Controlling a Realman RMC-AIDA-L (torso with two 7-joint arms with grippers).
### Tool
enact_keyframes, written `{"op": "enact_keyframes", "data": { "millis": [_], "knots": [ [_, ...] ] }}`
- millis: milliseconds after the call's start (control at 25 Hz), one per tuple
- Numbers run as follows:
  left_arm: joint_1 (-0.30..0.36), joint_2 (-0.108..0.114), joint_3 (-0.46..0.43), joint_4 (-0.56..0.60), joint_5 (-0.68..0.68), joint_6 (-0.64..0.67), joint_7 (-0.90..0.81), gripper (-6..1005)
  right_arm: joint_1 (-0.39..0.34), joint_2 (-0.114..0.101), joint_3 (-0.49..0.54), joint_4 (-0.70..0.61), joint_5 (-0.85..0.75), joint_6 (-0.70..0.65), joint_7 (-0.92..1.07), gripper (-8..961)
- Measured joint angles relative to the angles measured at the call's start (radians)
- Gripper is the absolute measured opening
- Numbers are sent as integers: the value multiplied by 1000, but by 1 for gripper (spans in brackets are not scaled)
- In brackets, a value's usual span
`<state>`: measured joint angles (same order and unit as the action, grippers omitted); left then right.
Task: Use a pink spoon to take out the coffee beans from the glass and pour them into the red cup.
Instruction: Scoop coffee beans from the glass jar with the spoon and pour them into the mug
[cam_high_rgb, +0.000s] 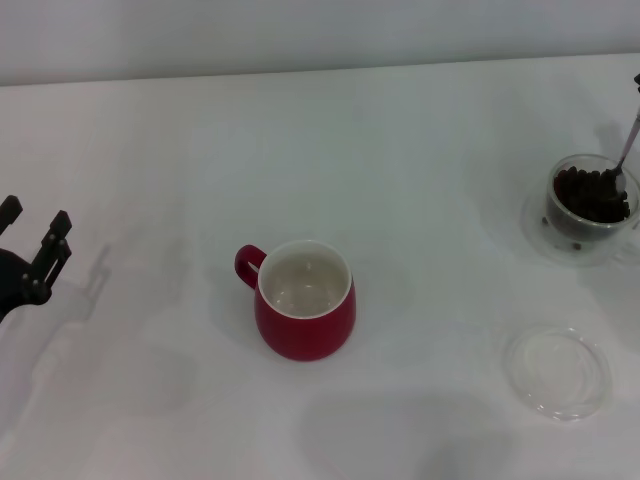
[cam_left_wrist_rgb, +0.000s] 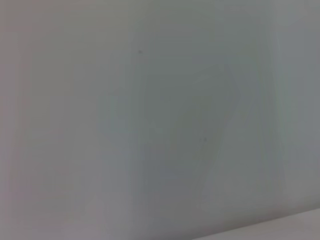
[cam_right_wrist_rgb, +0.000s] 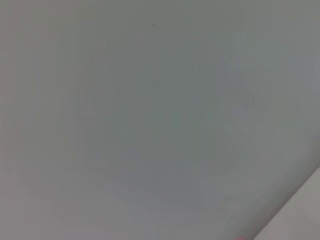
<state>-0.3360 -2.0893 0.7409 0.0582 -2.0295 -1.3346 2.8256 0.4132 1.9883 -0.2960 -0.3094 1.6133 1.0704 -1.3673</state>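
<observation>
The red cup (cam_high_rgb: 305, 300) stands upright in the middle of the white table, its white inside bare and its handle pointing to the far left. At the far right the glass (cam_high_rgb: 592, 205) holds a heap of coffee beans (cam_high_rgb: 590, 195). The pink spoon (cam_high_rgb: 625, 155) shows only its thin metal neck, slanting down into the beans; its handle runs out of view at the right edge. A dark sliver of my right gripper (cam_high_rgb: 636, 80) shows there. My left gripper (cam_high_rgb: 37, 212) hovers open and holding nothing at the left edge, well away from the cup. Both wrist views show only blank pale surface.
A flat clear shallow dish (cam_high_rgb: 557, 372) lies near the front right. The glass sits on a clear saucer (cam_high_rgb: 535, 235). The table's back edge meets a pale wall.
</observation>
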Motion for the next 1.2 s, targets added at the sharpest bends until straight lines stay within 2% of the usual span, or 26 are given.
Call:
{"op": "enact_keyframes", "data": {
  "millis": [280,680,1200],
  "knots": [
    [1,0,0,0,0,0,0,566,1,-11,-7,9,0,46,91,155],
    [-1,1,3,-9,0,4,0,566,2,-12,-21,10,-12,126,158,155],
    [5,2,3,-9,6,-3,0,565,15,17,-98,1,-13,167,153,156]
  ]
}}
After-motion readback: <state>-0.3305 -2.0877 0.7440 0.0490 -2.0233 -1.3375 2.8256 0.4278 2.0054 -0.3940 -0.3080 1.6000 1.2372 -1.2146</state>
